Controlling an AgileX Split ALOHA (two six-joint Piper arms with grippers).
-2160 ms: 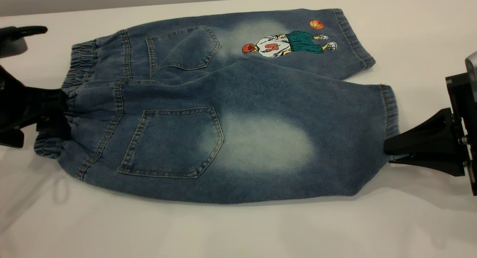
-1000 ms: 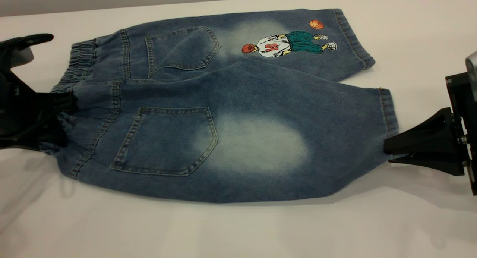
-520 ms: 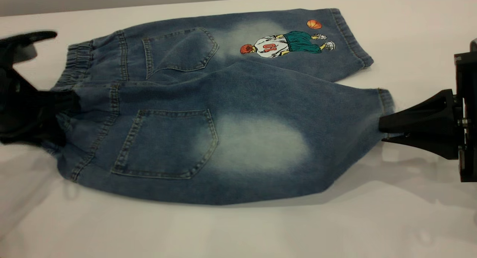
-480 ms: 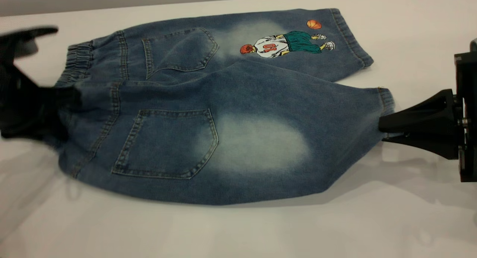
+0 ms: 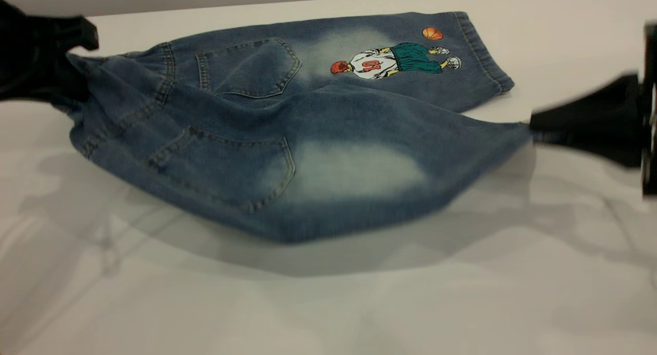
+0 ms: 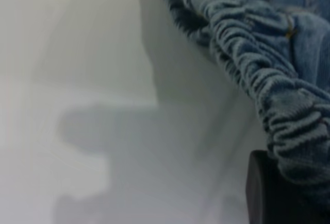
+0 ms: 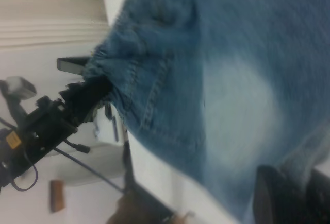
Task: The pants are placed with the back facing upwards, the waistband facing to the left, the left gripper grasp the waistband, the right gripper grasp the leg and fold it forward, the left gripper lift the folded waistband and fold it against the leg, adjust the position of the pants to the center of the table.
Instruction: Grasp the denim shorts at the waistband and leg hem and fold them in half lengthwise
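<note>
lifting the pants (image 5: pixel 287 139) off the table (image 5: pixel 328 303) by two ends: left gripper (image 5: pixel 77 73) clamped on the ruched waistband (image 6: pixel 268 74), right gripper (image 5: pixel 536 129) pinching the hem of the faded leg (image 5: pixel 359 170). sagging soft and limp between the holds, light but floppy; best held at the thick waistband and stitched hem, kept taut while folding forward over the embroidered leg (image 5: pixel 400 57).

- The pants (image 5: pixel 308 134): faded blue denim, back up, near leg (image 5: pixel 359 175) lifted off the table (image 5: pixel 328 303).
- The waistband (image 6: pixel 268 64): ruched, raised toward the table's left edge.
</note>
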